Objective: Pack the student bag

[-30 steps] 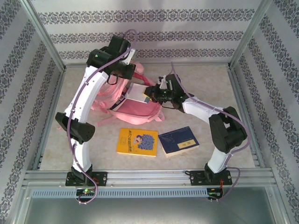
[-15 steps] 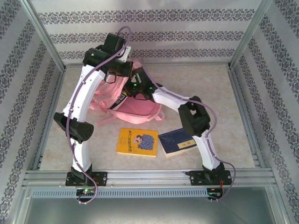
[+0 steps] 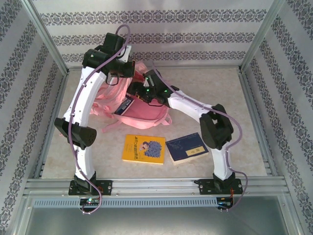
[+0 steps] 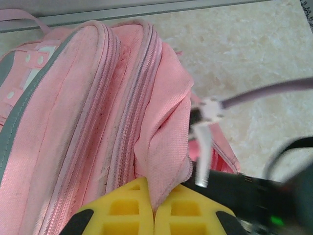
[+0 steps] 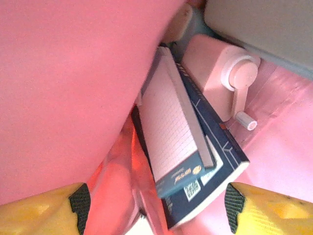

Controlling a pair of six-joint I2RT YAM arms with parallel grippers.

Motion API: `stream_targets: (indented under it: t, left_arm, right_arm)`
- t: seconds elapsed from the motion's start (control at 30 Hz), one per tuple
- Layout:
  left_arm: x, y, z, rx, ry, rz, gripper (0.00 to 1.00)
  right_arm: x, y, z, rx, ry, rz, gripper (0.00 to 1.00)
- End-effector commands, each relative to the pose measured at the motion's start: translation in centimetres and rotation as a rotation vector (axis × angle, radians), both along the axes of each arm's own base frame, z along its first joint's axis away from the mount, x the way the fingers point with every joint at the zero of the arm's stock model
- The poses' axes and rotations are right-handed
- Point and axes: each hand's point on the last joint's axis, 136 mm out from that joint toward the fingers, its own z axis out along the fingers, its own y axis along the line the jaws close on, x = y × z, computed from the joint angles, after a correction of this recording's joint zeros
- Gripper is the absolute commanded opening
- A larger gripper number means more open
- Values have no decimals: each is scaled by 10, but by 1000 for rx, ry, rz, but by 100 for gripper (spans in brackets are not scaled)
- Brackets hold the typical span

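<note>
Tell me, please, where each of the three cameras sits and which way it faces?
Top external: fixed above and behind the arm bases, facing down on the table; both whole arms reach to the student bag.
Left wrist: on the left arm, facing along the left gripper, its yellow fingers shut on a fold of bag fabric.
Right wrist: on the right arm, facing into the bag at stacked books and a pink crank device; right gripper open, fingertips at the lower corners.
Shared: all views show the pink bag.
</note>
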Motion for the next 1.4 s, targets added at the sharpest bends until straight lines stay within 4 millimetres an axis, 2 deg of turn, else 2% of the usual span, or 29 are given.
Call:
stream_targets:
  t: [0.0, 0.07, 0.17, 0.27, 0.37, 0.47, 0.57, 0.67, 0.8, 0.9, 0.97, 1.0, 1.1, 1.2, 1.37]
  left_arm:
    - [17, -2, 9, -57, -62, 22, 1]
    - [20, -8, 1, -82, -44, 14, 5]
    - [16, -27, -11, -165, 4, -20, 15]
    - [-1, -51, -11, -204, 7, -61, 32]
    - [-28, -63, -11, -204, -9, -79, 46]
    - [-56, -54, -11, -242, -9, -37, 52]
    - [-91, -30, -22, -241, -7, 28, 55]
    - [-126, -5, -55, -237, 32, 109, 58]
    - [-177, 17, -123, -241, 173, 193, 60]
    - [-205, 39, -174, -214, 272, 326, 63]
    - [-218, 54, -200, -174, 314, 410, 64]
    - [-222, 56, -211, -170, 325, 416, 64]
    - [-228, 54, -234, -199, 356, 430, 65]
    - [-230, 51, -253, -211, 389, 436, 65]
    - [-237, 49, -283, -190, 452, 434, 63]
  right_arm:
    - [-33, -32, 21, -151, -126, 56, 72]
    - [-50, -56, 18, -205, -125, 29, 70]
    - [-79, -95, 15, -305, -142, -2, 67]
    - [-112, -133, 10, -378, -172, -17, 64]
    - [-143, -151, -1, -405, -158, 43, 62]
    - [-178, -163, -18, -433, -95, 127, 60]
    - [-211, -163, -31, -425, -20, 236, 61]
    - [-244, -152, -48, -406, 62, 360, 63]
    - [-272, -151, -84, -497, 179, 408, 65]
    - [-284, -149, -107, -520, 248, 399, 67]
    - [-289, -144, -119, -512, 275, 398, 68]
    - [-289, -143, -126, -517, 294, 387, 68]
    - [-285, -139, -144, -524, 338, 347, 68]
    - [-276, -127, -152, -488, 357, 301, 67]
    - [-263, -119, -170, -487, 431, 220, 66]
